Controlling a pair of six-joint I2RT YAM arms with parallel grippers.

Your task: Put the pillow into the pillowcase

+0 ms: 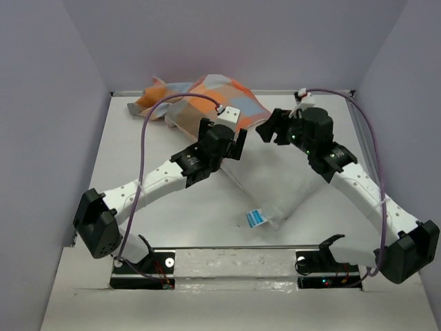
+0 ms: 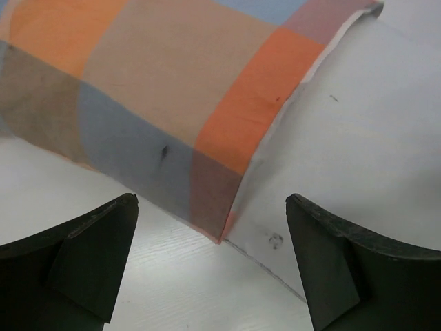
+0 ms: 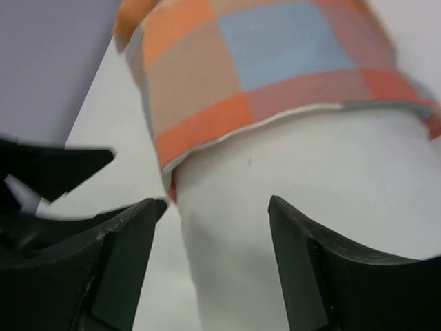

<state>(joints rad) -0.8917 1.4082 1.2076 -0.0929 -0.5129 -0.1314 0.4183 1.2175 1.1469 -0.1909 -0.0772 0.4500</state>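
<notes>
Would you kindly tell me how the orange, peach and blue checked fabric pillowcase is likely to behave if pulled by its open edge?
The orange, peach and blue checked fabric pillowcase is probably floppy and light: it drapes closely over the plump white pillow and bunches at its far end. Its thin edge may slip from a shallow pinch.

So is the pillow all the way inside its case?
No, only partly in. The pillowcase covers the pillow's far end; the white rest, with its blue tag, sticks out bare.
</notes>
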